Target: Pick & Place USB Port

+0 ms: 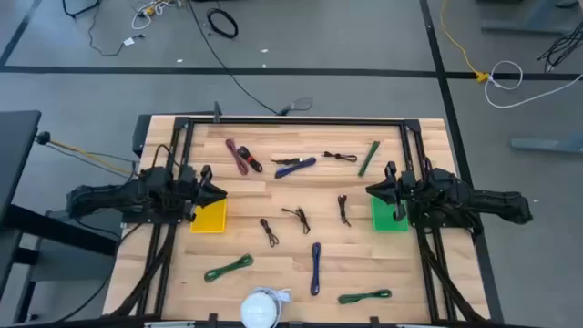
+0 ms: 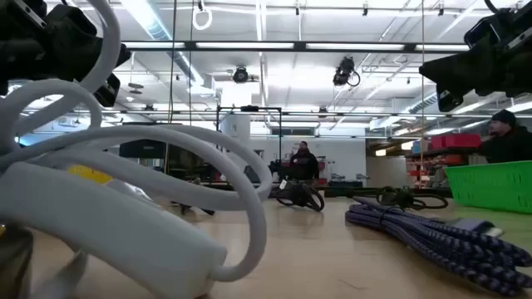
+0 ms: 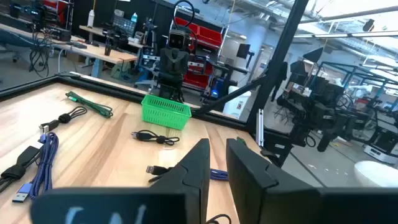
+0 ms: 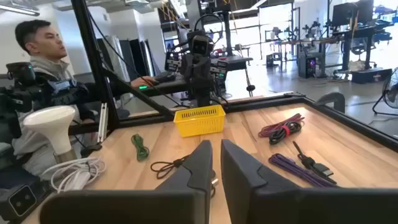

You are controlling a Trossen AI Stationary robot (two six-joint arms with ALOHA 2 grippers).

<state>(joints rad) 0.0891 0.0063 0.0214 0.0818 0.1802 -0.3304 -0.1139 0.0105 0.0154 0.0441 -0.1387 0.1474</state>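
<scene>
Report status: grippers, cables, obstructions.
Left gripper over yellow basket, empty. Right gripper by green basket, empty. Cables untouched. Path unobstructed.
</scene>
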